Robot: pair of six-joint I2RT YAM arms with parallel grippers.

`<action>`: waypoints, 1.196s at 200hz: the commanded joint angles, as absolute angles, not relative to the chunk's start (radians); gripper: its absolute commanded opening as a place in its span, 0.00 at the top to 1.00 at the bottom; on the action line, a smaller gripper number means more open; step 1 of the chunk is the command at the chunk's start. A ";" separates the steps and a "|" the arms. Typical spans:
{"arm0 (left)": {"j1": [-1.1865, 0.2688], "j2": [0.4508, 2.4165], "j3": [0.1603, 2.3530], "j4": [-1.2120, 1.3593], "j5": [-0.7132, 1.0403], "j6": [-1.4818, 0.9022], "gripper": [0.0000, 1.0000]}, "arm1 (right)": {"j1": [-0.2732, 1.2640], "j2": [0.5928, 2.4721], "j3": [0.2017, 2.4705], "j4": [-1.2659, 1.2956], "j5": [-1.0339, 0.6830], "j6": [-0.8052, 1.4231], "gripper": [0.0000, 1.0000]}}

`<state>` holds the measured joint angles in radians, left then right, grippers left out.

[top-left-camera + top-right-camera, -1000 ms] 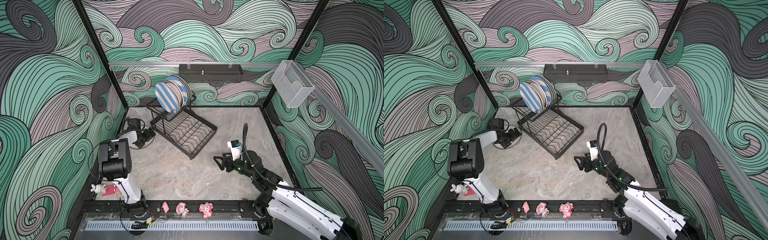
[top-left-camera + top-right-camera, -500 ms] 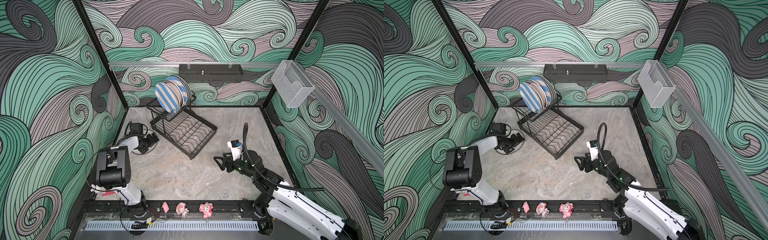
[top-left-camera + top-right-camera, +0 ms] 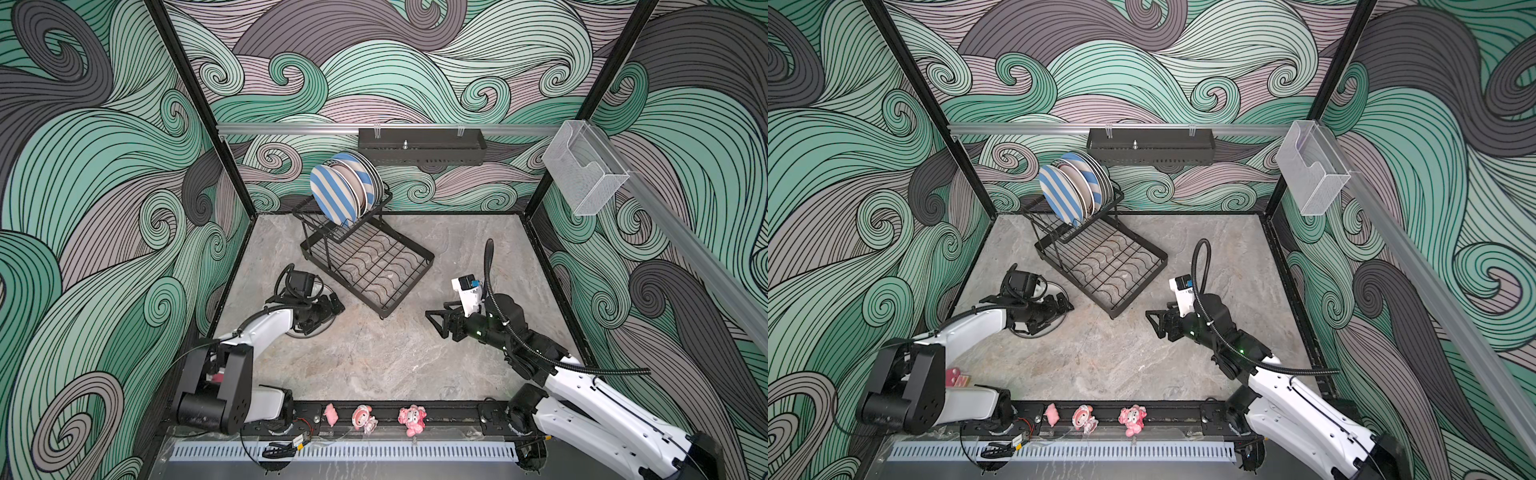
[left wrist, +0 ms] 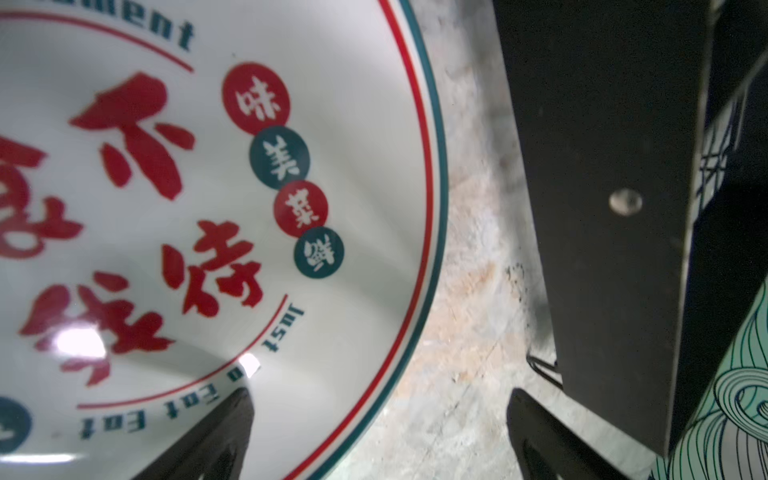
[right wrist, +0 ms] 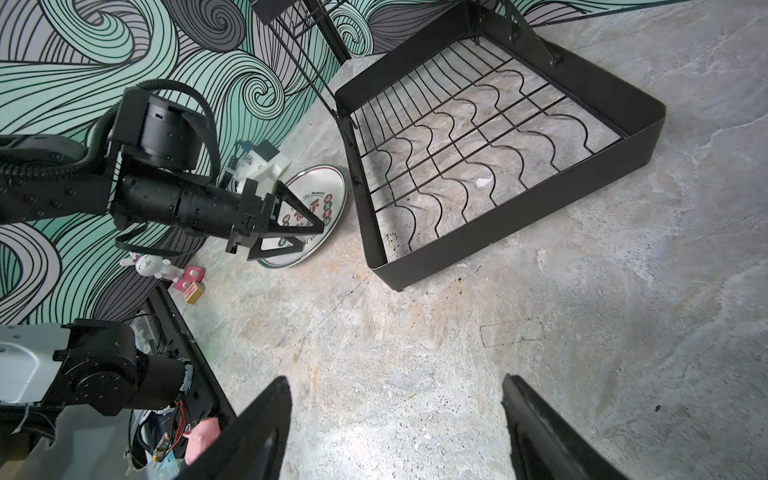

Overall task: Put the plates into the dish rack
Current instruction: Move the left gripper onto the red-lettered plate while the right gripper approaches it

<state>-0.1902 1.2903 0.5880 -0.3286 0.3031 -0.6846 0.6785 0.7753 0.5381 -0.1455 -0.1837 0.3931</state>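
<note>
Only the left wrist view lets you read the loose plate (image 4: 199,216): white, big red characters, red and teal dots, red-plus-teal rim lines, lying flat on the table (image 3: 374,365). Same view shows the left gripper (image 4: 379,395) with jaws spread wide, straddling the plate's rim — one fingertip over the plate face, the other over bare table; can't tell if either touches the plate. A black riveted panel (image 4: 602,166) stands just past the rim there. Both top views hide most of that plate under the left arm's wrist, so its position comes from the right wrist view: it sits just beside the dish rack (image 5: 519,203), off the lower tray's corner on the left arm's side, not in it. Right gripper (image 3: 434,325) hovers over open table beside the rack's near corner, well apart from the loose plate, jaws wide apart, nothing between them. Top views add what the wrist views miss — the racked plates (image 3: 334,199), upright on edge in the raised upper basket at the back. Count: one loose plate, one rack, two blue-striped plates with a cream one between them up front; more rims packed behind, too overlapped to count. Three pink figurines (image 3: 365,417) on the front rail.
</note>
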 commanded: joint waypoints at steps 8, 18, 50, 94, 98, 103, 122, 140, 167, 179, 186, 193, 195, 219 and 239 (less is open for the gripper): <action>-0.245 1.189 0.504 -0.354 0.314 -0.758 0.02 | 0.672 0.786 0.582 -0.191 -0.220 0.369 0.20; -0.271 1.153 0.493 -0.349 0.314 -0.772 0.01 | 0.673 0.793 0.589 -0.201 -0.226 0.369 0.20; -0.392 1.134 0.515 -0.337 0.299 -0.794 0.02 | 0.672 0.845 0.604 -0.203 -0.279 0.390 0.18; -0.528 1.163 0.521 -0.355 0.285 -0.835 0.01 | 0.672 0.917 0.591 -0.144 -0.335 0.451 0.13; -0.539 1.161 0.518 -0.357 0.279 -0.839 0.01 | 0.672 0.924 0.591 -0.142 -0.334 0.452 0.13; -0.551 1.158 0.514 -0.359 0.275 -0.843 0.01 | 0.672 0.930 0.593 -0.140 -0.334 0.452 0.13; -0.607 1.158 0.527 -0.379 0.275 -0.846 0.01 | 0.672 0.963 0.614 -0.146 -0.340 0.441 0.13; -0.659 1.182 0.587 -0.417 0.261 -0.813 0.01 | 0.672 0.997 0.640 -0.153 -0.354 0.426 0.13; -0.686 1.214 0.686 -0.517 0.216 -0.749 0.01 | 0.672 1.049 0.670 -0.169 -0.401 0.442 0.11; -0.680 1.207 0.718 -0.584 0.127 -0.738 0.01 | 0.675 1.062 0.649 -0.134 -0.415 0.496 0.11; -0.673 1.196 0.735 -0.615 0.073 -0.723 0.01 | 0.679 1.064 0.620 -0.085 -0.421 0.540 0.11; -0.660 1.186 0.747 -0.637 0.028 -0.704 0.02 | 0.686 1.065 0.583 -0.015 -0.428 0.591 0.12; -0.654 1.182 0.750 -0.642 0.015 -0.701 0.01 | 0.689 1.064 0.571 0.004 -0.428 0.601 0.12; -0.539 1.128 0.745 -0.628 -0.093 -0.661 0.01 | 0.762 1.074 0.476 0.205 -0.352 0.717 0.12; -0.396 1.072 0.672 -0.525 -0.140 -0.643 0.01 | 0.840 1.115 0.493 0.233 -0.285 0.700 0.12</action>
